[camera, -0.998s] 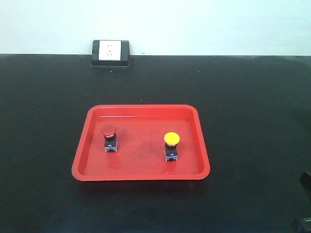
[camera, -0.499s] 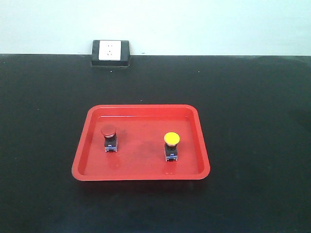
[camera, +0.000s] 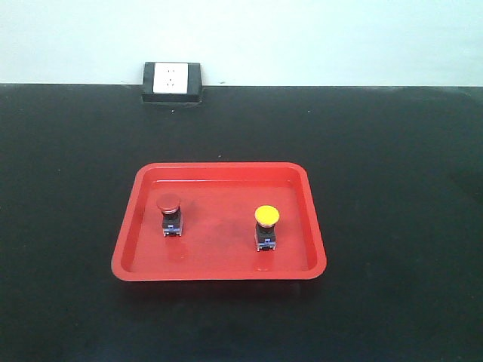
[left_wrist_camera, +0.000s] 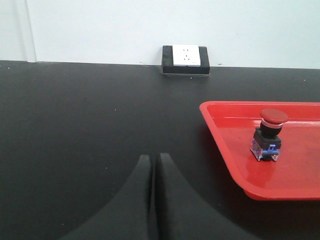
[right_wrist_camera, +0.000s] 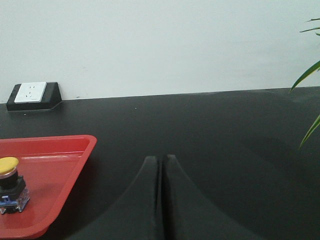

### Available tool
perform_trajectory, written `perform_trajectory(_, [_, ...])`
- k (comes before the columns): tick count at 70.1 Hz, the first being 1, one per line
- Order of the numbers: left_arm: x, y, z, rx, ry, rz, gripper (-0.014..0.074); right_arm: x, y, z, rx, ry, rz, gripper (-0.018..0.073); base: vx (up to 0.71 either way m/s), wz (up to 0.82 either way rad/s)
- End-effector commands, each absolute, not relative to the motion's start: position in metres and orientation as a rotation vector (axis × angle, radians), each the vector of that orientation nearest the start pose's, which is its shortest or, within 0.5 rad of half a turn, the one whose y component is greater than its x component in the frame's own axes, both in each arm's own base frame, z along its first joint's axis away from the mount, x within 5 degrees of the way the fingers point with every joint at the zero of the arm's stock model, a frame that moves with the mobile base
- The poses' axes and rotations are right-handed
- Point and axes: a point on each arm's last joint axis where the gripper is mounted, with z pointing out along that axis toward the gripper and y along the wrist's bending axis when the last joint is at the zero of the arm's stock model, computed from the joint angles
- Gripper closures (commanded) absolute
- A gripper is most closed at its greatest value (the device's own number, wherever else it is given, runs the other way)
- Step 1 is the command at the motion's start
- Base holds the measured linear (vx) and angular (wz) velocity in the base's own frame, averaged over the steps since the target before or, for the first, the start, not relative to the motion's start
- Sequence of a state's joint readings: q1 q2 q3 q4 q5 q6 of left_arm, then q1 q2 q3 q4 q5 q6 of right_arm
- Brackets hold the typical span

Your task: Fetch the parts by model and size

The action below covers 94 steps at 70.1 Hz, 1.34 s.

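Evidently delivered, the red-capped switch point(camera: 170, 216) and yellow-capped switch point(camera: 266, 227) stand upright, apart in the red tray point(camera: 219, 270), while left gripper point(left_wrist_camera: 152, 165) and right gripper point(right_wrist_camera: 162, 165) sit clenched empty, clear outside it.

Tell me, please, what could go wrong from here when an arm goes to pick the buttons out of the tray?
The red-capped switch and yellow-capped switch stand upright on narrow bases with wide caps, so a glancing touch could probably tip them. They sit inside the red tray, whose raised rim could catch a low approach and shift the tray. The left gripper and right gripper are both shut; they must open first or they could knock a switch over.
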State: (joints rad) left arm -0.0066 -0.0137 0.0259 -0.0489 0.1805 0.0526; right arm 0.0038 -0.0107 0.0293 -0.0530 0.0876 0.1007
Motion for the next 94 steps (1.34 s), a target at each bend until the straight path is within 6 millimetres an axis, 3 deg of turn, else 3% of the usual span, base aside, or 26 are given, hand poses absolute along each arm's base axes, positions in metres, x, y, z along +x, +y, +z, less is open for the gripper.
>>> perform_trajectory(1, [0.0557, -0.0009, 0.1986, 0.001, 1.582, -0.018, 0.0603, 0.0557, -0.0002, 0.2009, 0.027, 1.508, 0.025, 0.0568, 0.0, 0.0])
perform_trajectory(94, [0.0557, -0.0009, 0.1986, 0.001, 1.582, -0.018, 0.0603, 0.0557, -0.0002, 0.2009, 0.029, 1.508, 0.027, 0.0568, 0.0, 0.0])
